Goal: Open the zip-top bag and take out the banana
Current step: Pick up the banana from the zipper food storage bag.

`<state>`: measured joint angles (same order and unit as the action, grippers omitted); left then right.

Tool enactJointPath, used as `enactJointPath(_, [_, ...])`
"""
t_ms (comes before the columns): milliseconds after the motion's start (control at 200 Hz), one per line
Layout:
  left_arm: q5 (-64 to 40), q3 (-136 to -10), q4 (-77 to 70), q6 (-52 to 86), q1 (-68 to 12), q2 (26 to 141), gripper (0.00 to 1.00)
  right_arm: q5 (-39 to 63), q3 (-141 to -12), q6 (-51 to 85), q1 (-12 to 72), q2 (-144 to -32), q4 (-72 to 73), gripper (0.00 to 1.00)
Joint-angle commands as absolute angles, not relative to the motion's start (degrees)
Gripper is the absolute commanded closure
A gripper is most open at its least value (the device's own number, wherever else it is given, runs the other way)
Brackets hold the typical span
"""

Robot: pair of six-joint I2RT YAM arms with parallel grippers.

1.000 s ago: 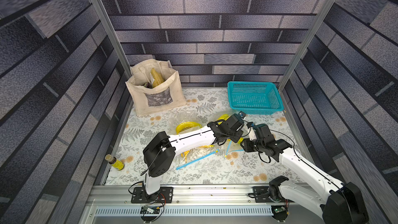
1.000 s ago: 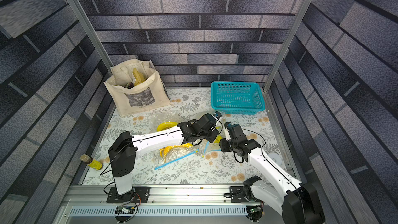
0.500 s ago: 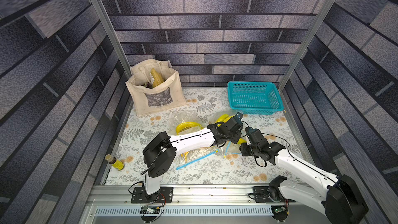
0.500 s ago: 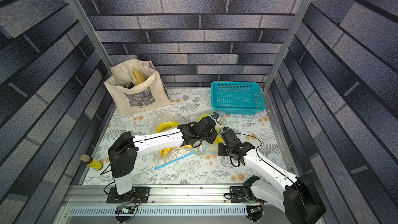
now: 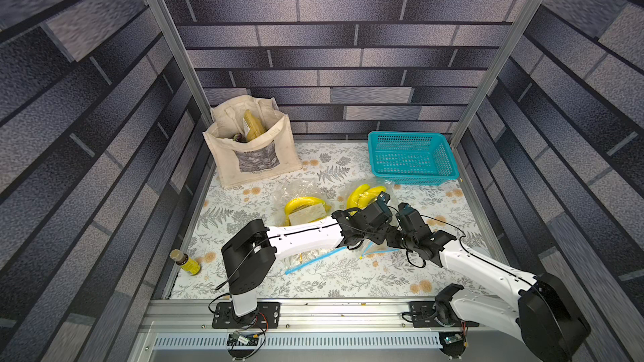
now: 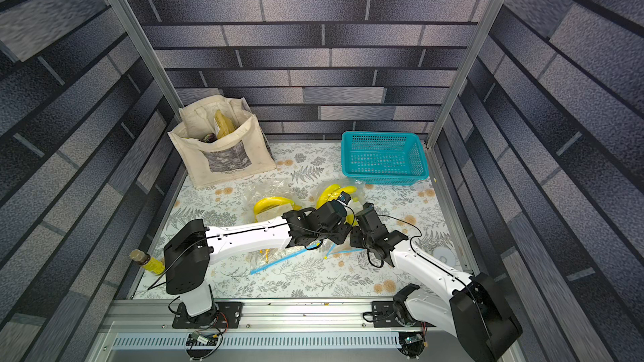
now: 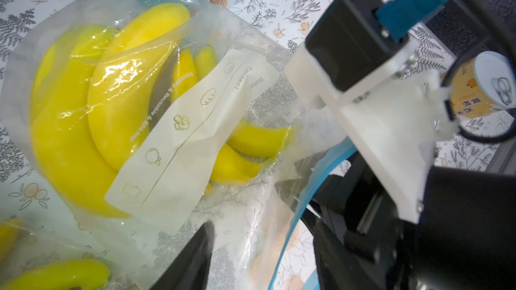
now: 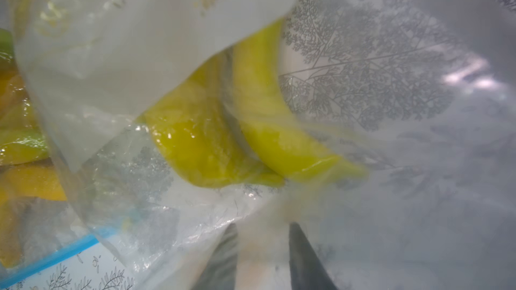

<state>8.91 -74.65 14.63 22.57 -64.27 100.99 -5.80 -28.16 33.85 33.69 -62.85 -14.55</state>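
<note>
Both arms (image 5: 303, 235) low over zip-top bag (image 7: 181, 146)

Yellow bananas (image 7: 69, 135) inside zip-top bag (image 7: 184, 146)

The bag (image 7: 92, 179) label (image 7: 192, 135) reads "Content:" and "Date:"; the film beside it reads "Reusable & BPA". The can (image 7: 472, 93) bears "黄桃西米".

Even overhead light made both top views bright, the walls (image 5: 87, 134) bowing at the edges. Glare sparkled on the zip-top bag (image 7: 122, 76); my right wrist view was hazy, blurred through film.
</note>
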Motion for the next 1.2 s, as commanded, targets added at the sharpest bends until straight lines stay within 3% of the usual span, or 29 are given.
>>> enactJointPath(0, [11.38, -72.32, 16.89, 22.51, -66.90, 96.94, 0.36, -8.77, -28.51, 35.24, 34.19, -59.98, -12.30, 0.67])
enactJointPath(636, [15.80, -62.14, 16.65, 21.34, -67.95, 93.66, 0.41, -7.72, -28.82, 34.47, 34.13, -57.88, -13.83, 0.67])
enactJointPath(856, [13.34, -61.91, 14.39, 21.55, -66.99, 95.95, 0.51, -8.07, -28.04, 34.02, 34.18, -55.59, -14.39, 0.66])
enactJointPath(1197, [8.97, -62.40, 12.15, 22.62, -65.85, 99.80, 0.54, -7.78, -28.45, 33.85, 34.12, -56.64, -14.59, 0.66])
